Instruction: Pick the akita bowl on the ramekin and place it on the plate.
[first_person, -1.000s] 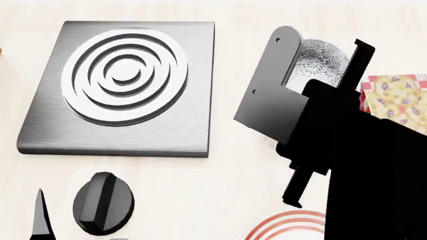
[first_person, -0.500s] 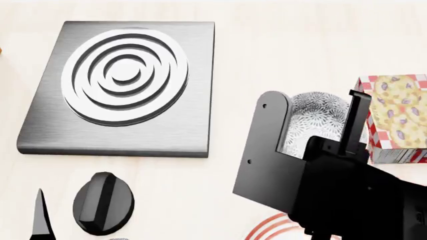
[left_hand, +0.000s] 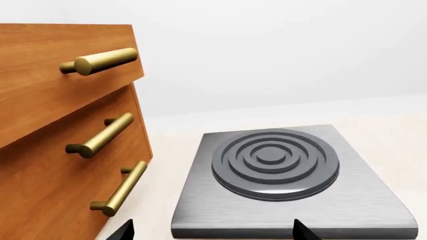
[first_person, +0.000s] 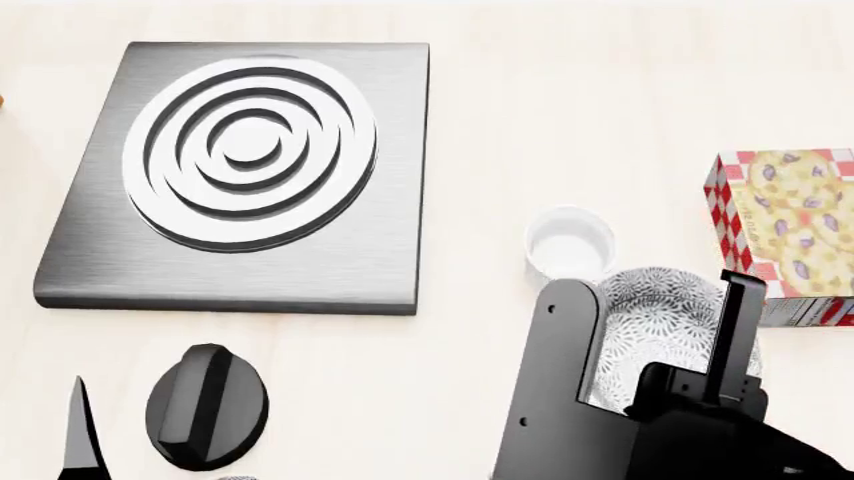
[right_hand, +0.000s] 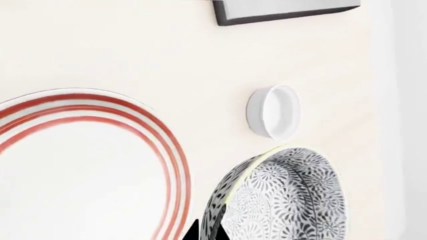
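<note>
Now that the ramekin (first_person: 571, 243) sits uncovered, right gripper (first_person: 654, 335) grasps the akita bowl (first_person: 663, 325)

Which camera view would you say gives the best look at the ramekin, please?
The right wrist view: the ramekin shows whole, empty, standing apart from the akita bowl and the plate. The head view also shows it, but the bowl in the right claw overlaps its near edge. The left wrist view misses it.

Plate (right_hand: 87, 170) cropped by the right wrist view's edge; akita bowl (first_person: 661, 320) partly behind the right pincer (first_person: 654, 340).
</note>
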